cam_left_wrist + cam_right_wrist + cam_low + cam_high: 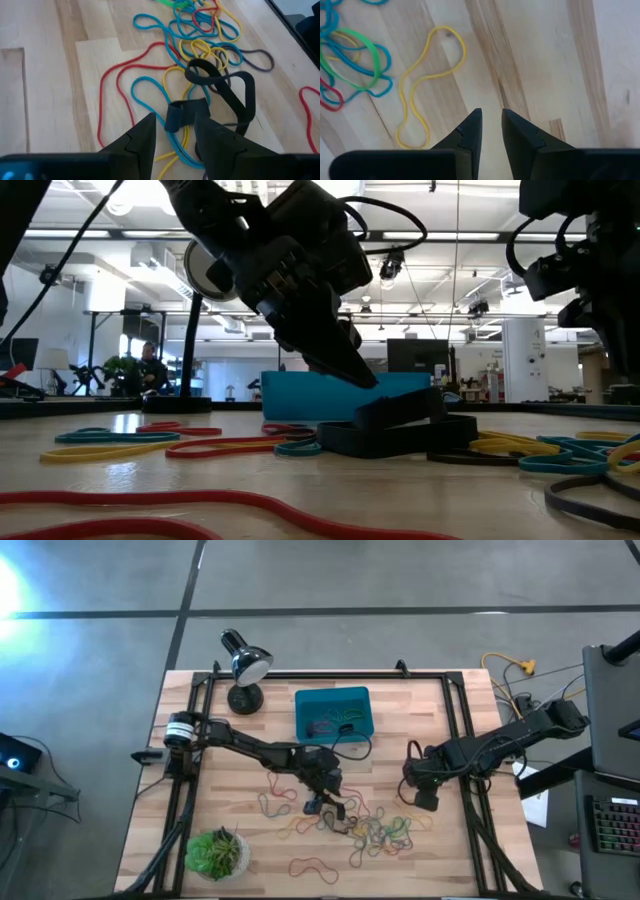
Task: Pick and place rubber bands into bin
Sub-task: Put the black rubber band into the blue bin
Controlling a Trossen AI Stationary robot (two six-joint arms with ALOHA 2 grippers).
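Both arms are dark, near-black, built of slim jointed links. The left arm (pixel 240 743) carries a pale silver-white cylindrical band with a dark stripe at its base joint, and a thin black cable loops off its forearm. The right arm (pixel 500 742) is the same dark colour, ending in a blocky wrist housing. The left end effector (pixel 172 136) has two matte black, wedge-shaped fingers with angular facets and pointed tips; the right end effector (pixel 491 126) has fingers of the same form.
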